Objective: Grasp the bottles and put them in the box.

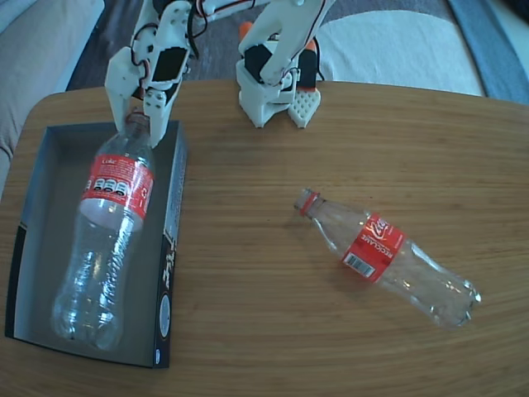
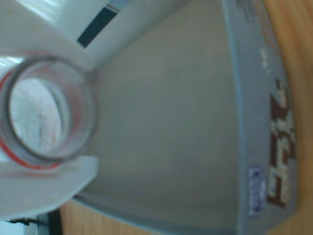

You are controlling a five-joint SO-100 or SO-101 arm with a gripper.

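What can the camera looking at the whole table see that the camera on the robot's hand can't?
Only the fixed view shows the second bottle lying on the bare table, the arm's base, and the whole of the bottle in the box with its red label.

Only the wrist view looks straight down that bottle's open neck, with no cap visible.

Both show the box and the gripper shut on the held bottle's neck.

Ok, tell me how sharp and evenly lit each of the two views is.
Fixed view: sharp, soft daylight. Wrist view: soft and blurred, the bottle and gripper fingers too close to focus, the box washed pale.
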